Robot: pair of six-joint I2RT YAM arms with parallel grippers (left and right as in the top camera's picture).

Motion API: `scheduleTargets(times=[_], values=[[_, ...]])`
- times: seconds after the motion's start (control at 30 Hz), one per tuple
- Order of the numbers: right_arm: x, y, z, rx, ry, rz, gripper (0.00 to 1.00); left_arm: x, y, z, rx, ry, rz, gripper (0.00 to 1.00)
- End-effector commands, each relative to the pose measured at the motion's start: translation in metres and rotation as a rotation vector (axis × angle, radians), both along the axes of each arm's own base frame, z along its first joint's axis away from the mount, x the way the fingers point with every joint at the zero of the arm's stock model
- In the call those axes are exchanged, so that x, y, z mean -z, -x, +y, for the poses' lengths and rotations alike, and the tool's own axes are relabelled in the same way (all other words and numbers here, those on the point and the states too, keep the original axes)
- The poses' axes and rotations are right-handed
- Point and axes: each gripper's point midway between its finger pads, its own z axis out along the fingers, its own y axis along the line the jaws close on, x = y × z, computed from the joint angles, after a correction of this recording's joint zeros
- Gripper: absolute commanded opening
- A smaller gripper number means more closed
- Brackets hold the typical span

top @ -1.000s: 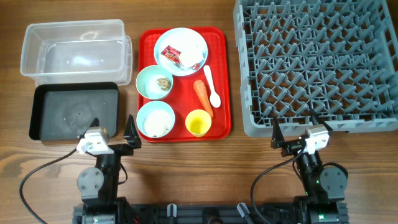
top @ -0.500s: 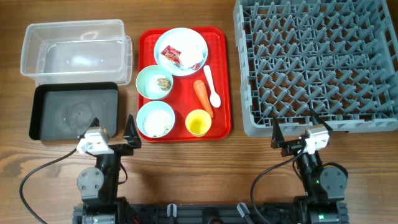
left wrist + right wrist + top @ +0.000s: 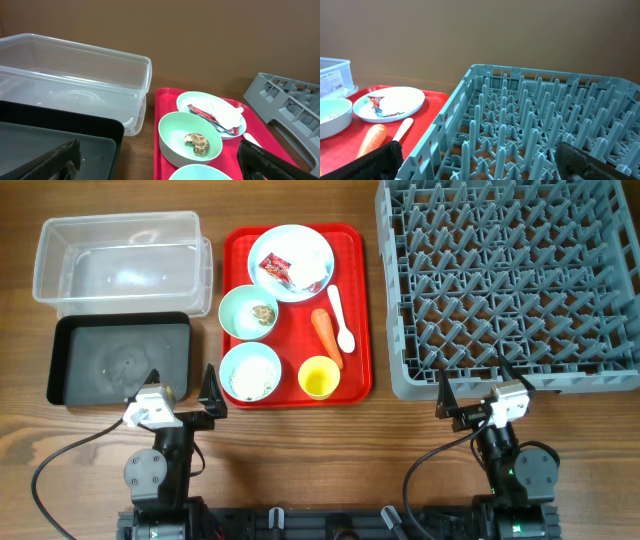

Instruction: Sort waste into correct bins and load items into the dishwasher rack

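While both arms sit low at the near table edge, the left gripper [image 3: 181,377] shows its fingers [image 3: 55,159] spread wide, gripping nothing. Just past its left finger lies the black tray [image 3: 120,318], and beyond that the clear tub [image 3: 120,222]. Ahead of its right finger sits the red serving tray [image 3: 355,280]. Closest to that finger is the near bowl [image 3: 228,365] with rice [image 3: 250,377], then the second bowl [image 3: 172,131] holding the brown lump [image 3: 198,142]. Farthest out is the plate [image 3: 300,235], carrying the wrapper [image 3: 273,269] and the tissue [image 3: 310,273]. Off to the right of that finger – between the two grippers – are the yellow cup [image 3: 319,377], the carrot [image 3: 326,337] and the spoon [image 3: 340,320] beside it. Over to the right gripper [image 3: 473,377]: fingers [image 3: 380,159] wide apart too, nothing held. The carrot and spoon lie beyond its left finger – and the rack [image 3: 510,280] spans the view ahead, from between the fingers out past the right one.
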Motion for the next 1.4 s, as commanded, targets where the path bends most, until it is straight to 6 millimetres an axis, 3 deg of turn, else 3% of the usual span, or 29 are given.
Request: scheduleTargets(times=[0.0,0.87,1.03,1.37], values=[[-0.002,0.001,0.004,-0.023,-0.001,-0.011,1.0,0.001,0.0,-0.002,0.011,-0.019,0.001,1.0],[-0.003,0.001,0.004,-0.023,-0.002,-0.013,1.0,0.001,0.0,-0.002,0.011,-0.019,0.0,1.0],[-0.004,0.001,0.004,-0.023,-0.002,-0.016,1.0,-0.003,0.0,-0.01,0.056,-0.018,-0.016,1.0],[-0.03,0.004,0.005,-0.031,-0.041,-0.118,1.0,-0.025,0.001,-0.01,0.055,-0.026,-0.09,1.0]])
